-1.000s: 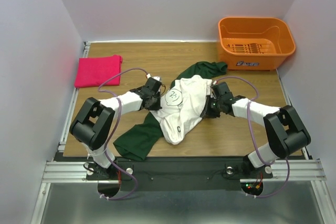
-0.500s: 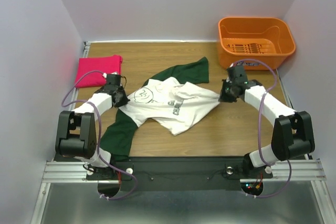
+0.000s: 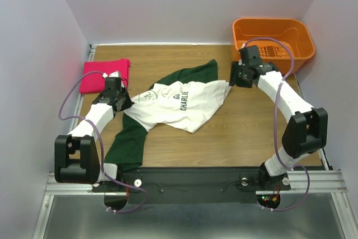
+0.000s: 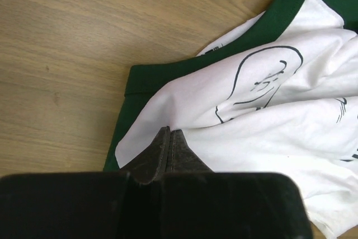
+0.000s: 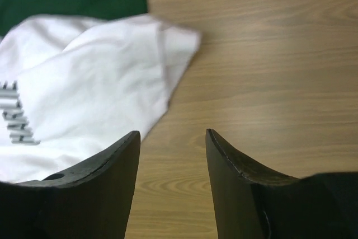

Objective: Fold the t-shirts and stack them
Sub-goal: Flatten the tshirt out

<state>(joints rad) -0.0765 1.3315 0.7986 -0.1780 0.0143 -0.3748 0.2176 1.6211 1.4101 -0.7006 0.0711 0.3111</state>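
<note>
The white t-shirt (image 3: 179, 104) with dark green sleeves lies spread across the middle of the table, its black lettering facing up. One green sleeve (image 3: 130, 141) trails toward the near left and the other (image 3: 197, 74) points to the back. My left gripper (image 3: 124, 103) is shut on the shirt's left edge beside the green collar (image 4: 168, 74), its fingertips (image 4: 169, 134) pinching white cloth (image 4: 268, 132). My right gripper (image 3: 231, 78) hangs open just past the shirt's right corner (image 5: 173, 37), with bare wood between its fingers (image 5: 126, 155). The pink-red t-shirt (image 3: 104, 75) lies folded at the back left.
An orange plastic basket (image 3: 272, 37) stands at the back right corner, right behind the right wrist. The wooden table (image 3: 251, 132) is bounded by white walls on the left, the back and the right.
Both arms have drawn apart, stretching the bunched white t-shirt out wider. The right gripper has opened and let go of the shirt's right corner.
</note>
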